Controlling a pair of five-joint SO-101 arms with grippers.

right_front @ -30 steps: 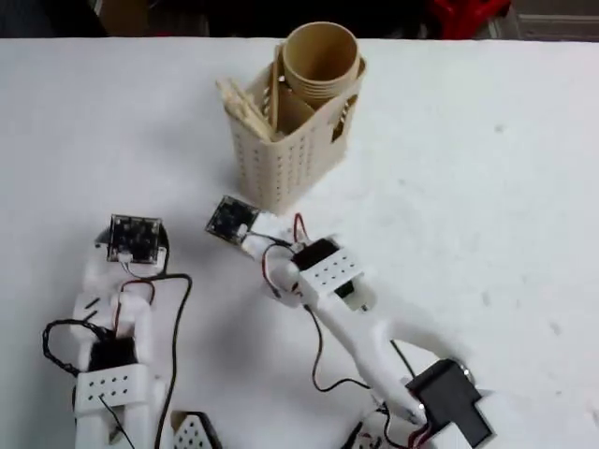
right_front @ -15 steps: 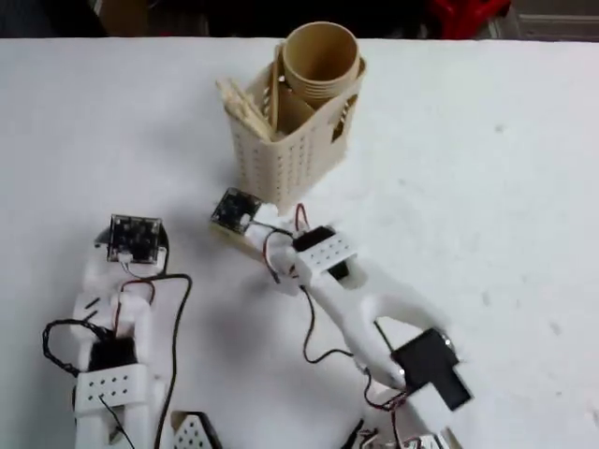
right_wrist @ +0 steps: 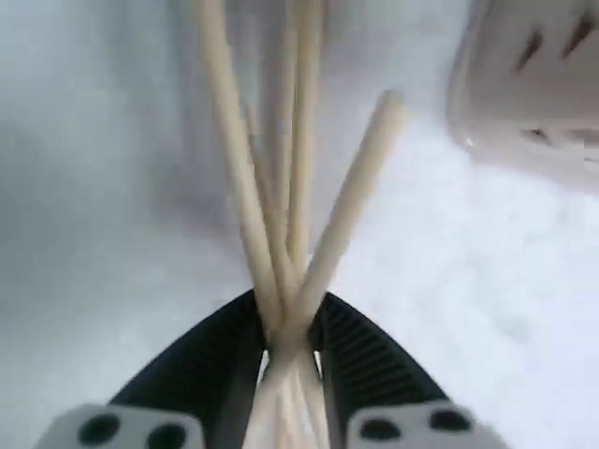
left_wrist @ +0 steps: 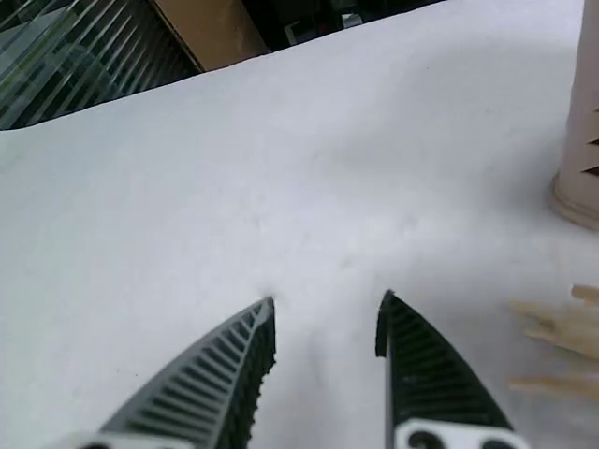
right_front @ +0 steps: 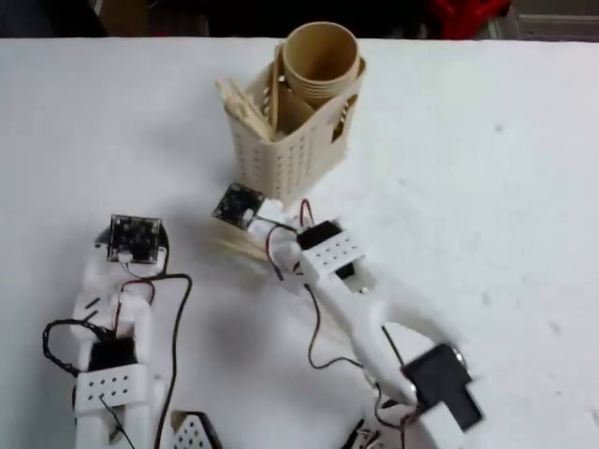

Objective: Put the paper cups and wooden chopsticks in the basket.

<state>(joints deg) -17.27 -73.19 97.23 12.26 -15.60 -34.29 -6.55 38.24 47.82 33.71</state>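
Note:
A perforated cream basket (right_front: 292, 150) stands at the table's far middle with stacked paper cups (right_front: 321, 58) and some wooden chopsticks (right_front: 249, 99) inside. My right gripper (right_wrist: 288, 313) is shut on a bundle of several loose chopsticks (right_wrist: 229, 150) that fan out past its tips. In the high view this gripper (right_front: 251, 234) sits just in front of the basket, the held chopsticks (right_front: 229, 251) sticking out to the left. My left gripper (left_wrist: 323, 323) is open over bare table, at the front left (right_front: 134, 245). The held chopsticks' tips (left_wrist: 557, 327) lie off to its side.
The basket's lower corner (right_wrist: 533, 94) is close beside the held bundle, and its base (left_wrist: 580, 140) is also near the left gripper. White table (right_front: 487, 168) stretches free to the right and far left. Cables hang along both arms.
The right arm has crept closer to the basket with the chopsticks in its grip, and its elbow has swung. The left arm has stayed put.

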